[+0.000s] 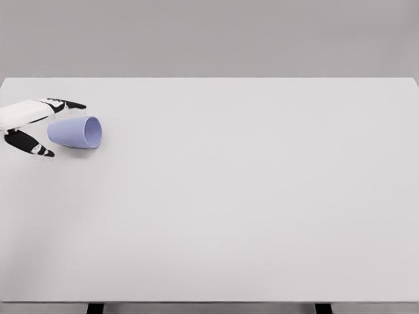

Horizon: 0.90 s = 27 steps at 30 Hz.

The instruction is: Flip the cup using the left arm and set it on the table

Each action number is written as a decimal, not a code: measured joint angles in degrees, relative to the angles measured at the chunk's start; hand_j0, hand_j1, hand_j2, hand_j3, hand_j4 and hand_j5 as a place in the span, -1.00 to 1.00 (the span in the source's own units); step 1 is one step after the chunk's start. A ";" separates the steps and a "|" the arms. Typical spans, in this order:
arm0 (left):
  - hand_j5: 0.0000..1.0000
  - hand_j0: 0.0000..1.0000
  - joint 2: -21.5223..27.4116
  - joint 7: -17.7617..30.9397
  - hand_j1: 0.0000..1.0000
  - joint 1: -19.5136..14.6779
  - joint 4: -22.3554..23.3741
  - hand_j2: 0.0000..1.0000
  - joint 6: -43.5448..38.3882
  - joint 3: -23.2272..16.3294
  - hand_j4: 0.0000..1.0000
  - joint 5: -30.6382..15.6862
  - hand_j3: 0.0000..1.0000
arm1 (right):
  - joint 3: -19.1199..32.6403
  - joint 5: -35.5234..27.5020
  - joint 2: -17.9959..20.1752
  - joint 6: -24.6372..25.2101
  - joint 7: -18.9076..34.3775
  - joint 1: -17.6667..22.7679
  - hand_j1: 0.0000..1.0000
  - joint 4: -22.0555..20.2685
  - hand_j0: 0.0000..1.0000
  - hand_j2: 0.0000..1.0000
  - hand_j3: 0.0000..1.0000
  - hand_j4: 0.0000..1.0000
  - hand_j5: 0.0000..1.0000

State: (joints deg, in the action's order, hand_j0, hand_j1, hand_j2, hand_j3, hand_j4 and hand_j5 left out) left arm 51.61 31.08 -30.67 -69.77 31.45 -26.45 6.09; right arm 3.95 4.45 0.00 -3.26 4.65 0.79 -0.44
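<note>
My left hand (29, 124), fingers spread, brackets the small lavender plastic cup (75, 132) w/o a clear grip; cup lies on its side on the white table (229, 209), mouth pointing away from my palm.

A lavender cup (75, 133) lies sideways on the white table (249, 209).

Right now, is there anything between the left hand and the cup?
No. In the head view the left hand has its fingers spread around the base end of the cup, which lies on its side; nothing lies between them.
</note>
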 measured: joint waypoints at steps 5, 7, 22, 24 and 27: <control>1.00 1.00 -1.97 -0.04 1.00 -1.41 1.62 1.00 -2.34 -0.60 1.00 0.53 1.00 | 0.00 0.00 0.00 -0.01 0.00 0.00 1.00 0.00 1.00 1.00 1.00 1.00 1.00; 1.00 1.00 -2.90 -0.05 1.00 -2.11 2.02 1.00 -3.26 -1.19 1.00 1.14 1.00 | 0.00 -0.02 0.00 0.00 0.00 0.00 1.00 0.00 1.00 1.00 1.00 1.00 1.00; 1.00 1.00 -8.03 -0.11 1.00 -4.48 6.34 1.00 -6.30 -3.82 1.00 6.01 1.00 | 0.00 0.00 0.00 -0.01 0.00 0.00 1.00 0.00 1.00 1.00 1.00 1.00 1.00; 1.00 1.00 -8.38 -0.12 1.00 -4.48 6.58 1.00 -6.51 -3.87 1.00 6.54 1.00 | 0.00 0.00 0.00 -0.01 0.00 0.00 1.00 0.00 1.00 1.00 1.00 1.00 1.00; 1.00 1.00 -8.74 -0.14 1.00 -4.75 6.76 1.00 -6.67 -3.90 1.00 6.91 1.00 | 0.00 0.01 0.00 0.00 0.00 0.00 1.00 0.00 1.00 1.00 1.00 1.00 1.00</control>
State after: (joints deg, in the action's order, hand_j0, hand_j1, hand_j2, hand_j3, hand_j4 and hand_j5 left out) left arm 42.87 30.94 -35.42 -63.01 24.78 -30.35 13.00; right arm 3.95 4.47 0.00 -3.26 4.65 0.79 -0.44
